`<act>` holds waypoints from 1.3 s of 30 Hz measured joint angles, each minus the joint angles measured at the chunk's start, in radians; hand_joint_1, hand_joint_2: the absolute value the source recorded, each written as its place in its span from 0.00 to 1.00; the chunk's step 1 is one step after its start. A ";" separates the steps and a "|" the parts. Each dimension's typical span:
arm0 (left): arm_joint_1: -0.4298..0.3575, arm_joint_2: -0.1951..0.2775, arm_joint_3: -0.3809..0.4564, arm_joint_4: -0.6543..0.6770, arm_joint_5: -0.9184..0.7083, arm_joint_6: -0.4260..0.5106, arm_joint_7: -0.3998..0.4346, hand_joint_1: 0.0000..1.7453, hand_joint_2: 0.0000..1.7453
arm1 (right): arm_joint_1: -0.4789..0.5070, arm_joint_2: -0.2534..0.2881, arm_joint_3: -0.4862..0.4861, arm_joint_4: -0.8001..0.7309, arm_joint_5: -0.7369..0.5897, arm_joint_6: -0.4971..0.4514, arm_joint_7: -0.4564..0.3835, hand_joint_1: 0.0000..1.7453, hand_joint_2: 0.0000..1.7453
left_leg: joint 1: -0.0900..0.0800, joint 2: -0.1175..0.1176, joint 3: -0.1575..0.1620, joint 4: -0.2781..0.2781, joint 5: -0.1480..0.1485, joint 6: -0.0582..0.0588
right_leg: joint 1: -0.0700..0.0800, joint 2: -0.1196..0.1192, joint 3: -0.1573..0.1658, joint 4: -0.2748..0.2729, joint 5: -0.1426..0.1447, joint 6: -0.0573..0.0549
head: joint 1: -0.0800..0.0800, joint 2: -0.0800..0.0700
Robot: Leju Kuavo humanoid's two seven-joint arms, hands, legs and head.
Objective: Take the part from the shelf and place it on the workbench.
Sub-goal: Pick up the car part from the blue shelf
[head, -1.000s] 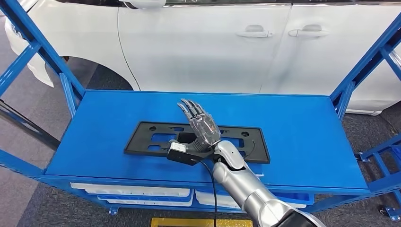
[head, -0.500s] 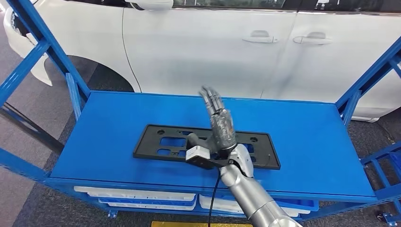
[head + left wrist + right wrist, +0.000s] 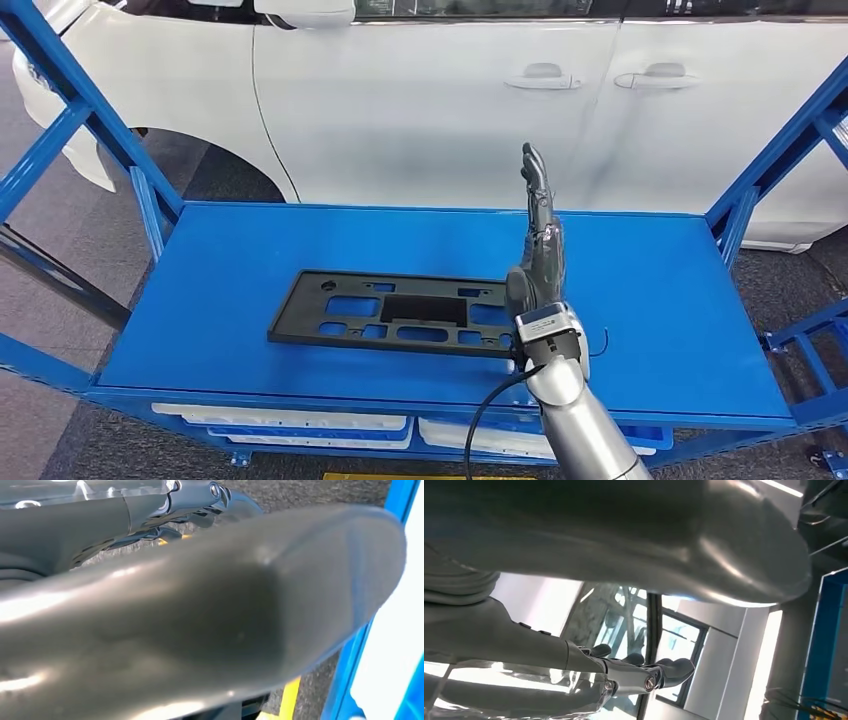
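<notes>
My head camera looks forward and down over the shelf (image 3: 250, 300) at my raised right hand (image 3: 540, 250). The right wrist camera, close behind that same hand (image 3: 574, 665), faces past its fingers. The left wrist camera, behind my left hand (image 3: 200, 630), looks floorward.

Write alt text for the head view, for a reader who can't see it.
A silver robot arm raises its right hand, fingers straight up and holding nothing, over the right end of a flat black plastic plate with cut-out holes. The plate lies on a blue metal shelf beside a white car.
</notes>
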 joint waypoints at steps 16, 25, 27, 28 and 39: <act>-0.002 -0.001 -0.001 0.000 0.007 -0.004 -0.012 0.00 0.00 | 0.105 -0.077 0.238 0.098 0.634 -0.221 0.125 0.00 1.00 | 0.007 0.001 0.050 -0.107 0.063 0.037 | 0.002 0.003 -0.053 0.146 -0.098 0.043 | 0.002 0.000; -0.002 -0.002 -0.007 0.000 -0.002 -0.003 -0.016 0.00 0.00 | 0.101 -0.064 0.260 0.218 1.055 -0.259 0.226 0.00 1.00 | 0.004 -0.003 0.053 -0.095 0.049 0.016 | -0.007 -0.001 -0.001 0.022 -0.018 0.038 | 0.001 0.000; -0.003 -0.002 -0.011 0.000 -0.008 -0.003 -0.019 0.00 0.00 | 0.096 -0.052 0.258 0.229 1.108 -0.260 0.258 0.00 1.00 | 0.005 -0.003 0.054 -0.097 0.048 0.003 | -0.004 0.001 -0.002 0.020 -0.017 0.025 | 0.001 0.000; -0.004 -0.001 -0.014 0.000 -0.012 -0.003 -0.021 0.00 0.00 | 0.093 -0.046 0.258 0.234 1.131 -0.260 0.278 0.00 1.00 | 0.007 -0.002 0.054 -0.093 0.044 -0.004 | -0.004 0.001 0.000 0.017 -0.016 0.019 | 0.001 0.000; -0.008 0.006 -0.040 0.000 -0.027 -0.006 -0.021 0.00 0.00 | 0.035 0.026 0.289 0.307 1.204 -0.262 0.395 0.00 1.00 | 0.006 -0.002 0.031 -0.046 0.043 -0.004 | 0.006 0.004 0.012 0.013 -0.019 0.003 | 0.000 0.000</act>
